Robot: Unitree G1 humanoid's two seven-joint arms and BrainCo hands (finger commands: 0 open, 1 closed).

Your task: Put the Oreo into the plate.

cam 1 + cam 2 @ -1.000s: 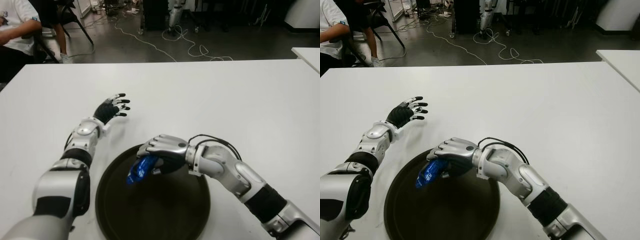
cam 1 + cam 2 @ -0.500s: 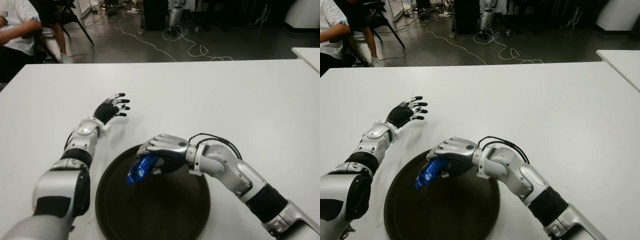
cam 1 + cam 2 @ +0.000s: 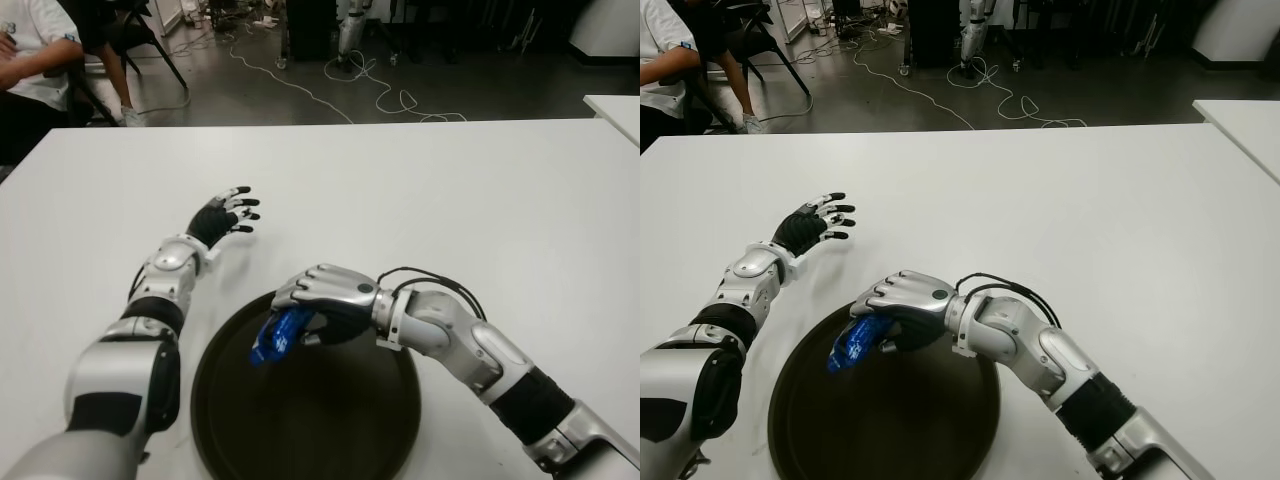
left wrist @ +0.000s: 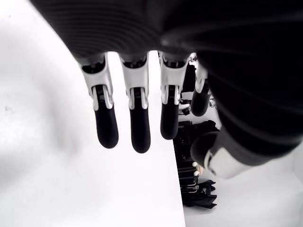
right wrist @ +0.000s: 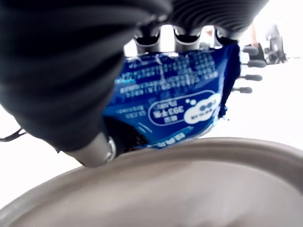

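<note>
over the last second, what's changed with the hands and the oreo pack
Very little. The right hand has edged slightly toward the robot's left and away from it, carrying the blue Oreo pack along over the far-left part of the dark plate. Its fingers stay closed on the pack; nothing was let go. The left hand remains open, showing over the white table beyond the plate, and the plate has not shifted.

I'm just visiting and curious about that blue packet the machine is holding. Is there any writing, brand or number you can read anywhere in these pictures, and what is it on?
Blue packet, held in the right hand over the dark plate: a white oval holds characters that look mirrored or upside down, with the number 393 readable.
Same packet: rows of small white print, too small to read.
No brand name is readable.
Left hand, table: no writing.
</note>
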